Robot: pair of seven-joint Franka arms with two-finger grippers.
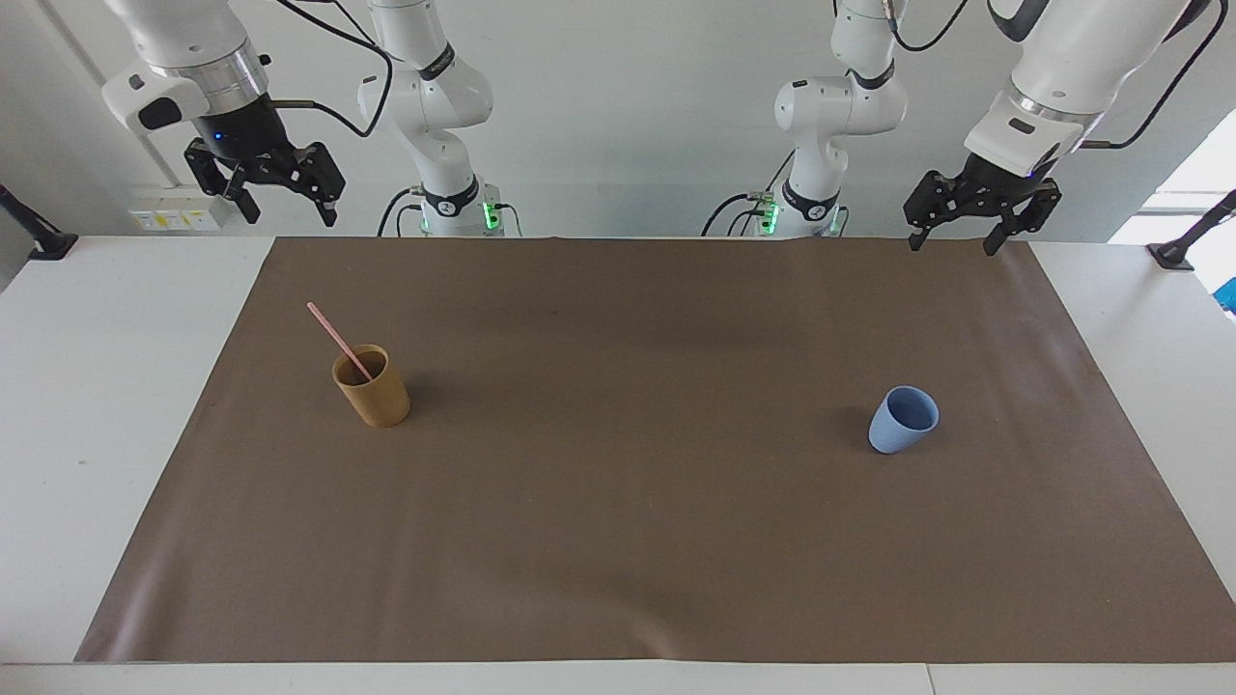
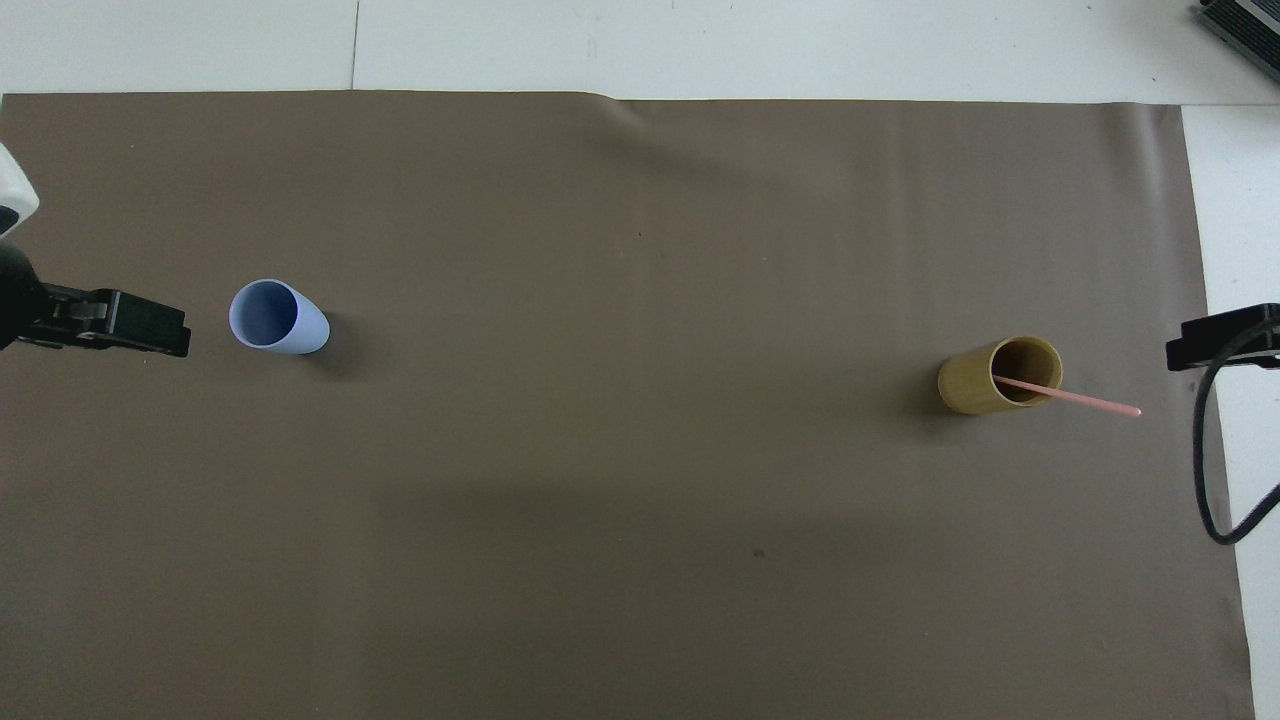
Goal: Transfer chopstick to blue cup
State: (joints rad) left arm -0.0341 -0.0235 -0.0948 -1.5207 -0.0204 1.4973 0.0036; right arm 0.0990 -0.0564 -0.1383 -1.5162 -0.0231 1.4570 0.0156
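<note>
A pale-pink chopstick (image 1: 333, 333) (image 2: 1085, 402) leans inside a tan-brown cup (image 1: 375, 391) (image 2: 985, 380) toward the right arm's end of the brown mat, its upper end sticking out over the rim. The light-blue cup (image 1: 902, 421) (image 2: 276, 317) stands upright toward the left arm's end, with nothing showing inside it. My right gripper (image 1: 288, 208) hangs open high over the mat at its own end. My left gripper (image 1: 953, 243) hangs open, high over the mat at its own end. Neither holds anything.
A brown mat (image 1: 628, 521) (image 2: 640, 500) covers most of the white table (image 1: 97, 386). A black cable (image 2: 1215, 480) loops down by the right gripper. Black mounts (image 1: 39, 236) stand at the table's two ends.
</note>
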